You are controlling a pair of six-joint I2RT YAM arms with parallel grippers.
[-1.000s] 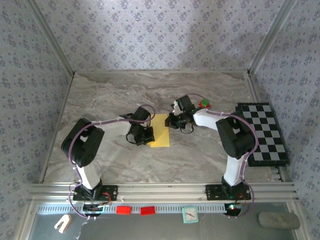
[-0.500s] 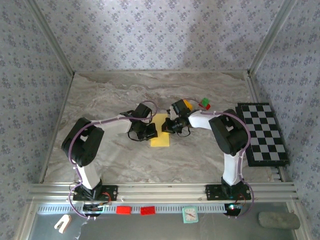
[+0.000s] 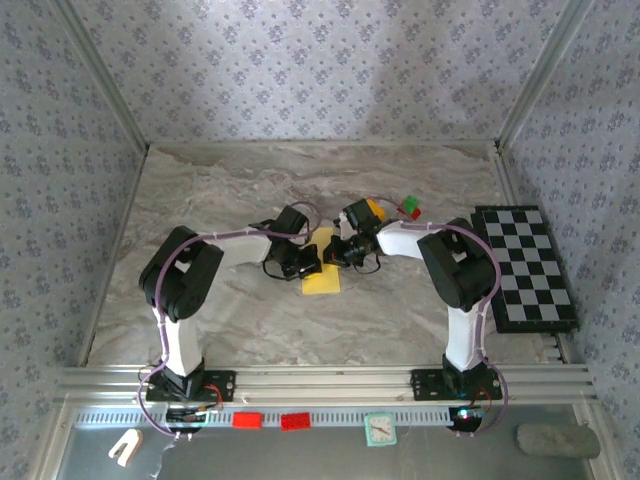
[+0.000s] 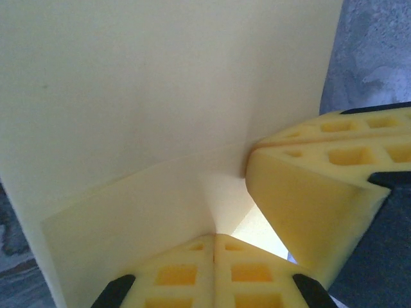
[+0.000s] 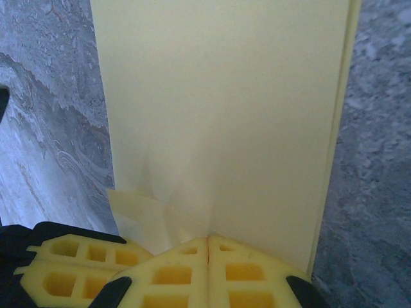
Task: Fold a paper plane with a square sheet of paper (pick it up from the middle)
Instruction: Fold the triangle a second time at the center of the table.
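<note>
The square sheet of paper (image 3: 322, 280), already folded narrow, lies mid-frame in the top view on the marble table (image 3: 230, 200). The left gripper (image 4: 215, 256) and right gripper (image 5: 207, 256) are both clenched, apparently pinching its edge side by side. Pulling apart could tear it, and uneven tugs would skew the crease.

The square sheet of paper (image 5: 218, 128) is shown thin, smooth and matt, the tabletop (image 5: 51, 96) matt and marble-veined, the left claw (image 4: 214, 239) and right claw (image 5: 209, 240) moulded in matt yellow honeycombed plastic.
</note>
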